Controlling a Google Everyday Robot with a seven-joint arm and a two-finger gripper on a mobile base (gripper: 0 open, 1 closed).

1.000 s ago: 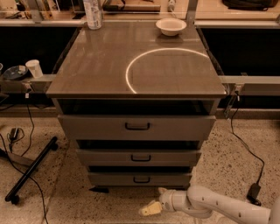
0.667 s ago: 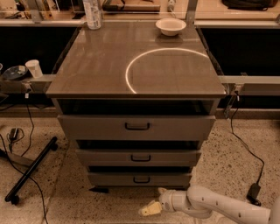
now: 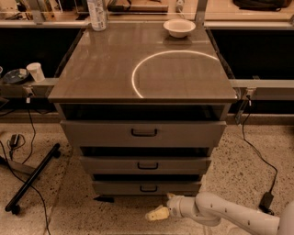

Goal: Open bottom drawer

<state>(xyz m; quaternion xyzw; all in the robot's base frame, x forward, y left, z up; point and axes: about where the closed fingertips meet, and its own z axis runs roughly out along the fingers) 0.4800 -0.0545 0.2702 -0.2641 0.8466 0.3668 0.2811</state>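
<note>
The bottom drawer (image 3: 117, 187) is the lowest and smallest of three grey-brown fronts on the cabinet, with a small black loop handle (image 3: 148, 188) at its centre. My gripper (image 3: 156, 214) hangs low over the floor, just below and slightly right of that handle, at the end of the white arm (image 3: 220, 212) that comes in from the lower right. It does not touch the drawer. The middle drawer (image 3: 110, 165) and the top drawer (image 3: 96, 133) sit above.
A white bowl (image 3: 179, 27) and a bottle (image 3: 96, 13) stand at the back of the cabinet top (image 3: 101, 69). A black stand leg (image 3: 32, 176) and cables lie on the speckled floor at left. A cable with a plug (image 3: 266, 199) runs at right.
</note>
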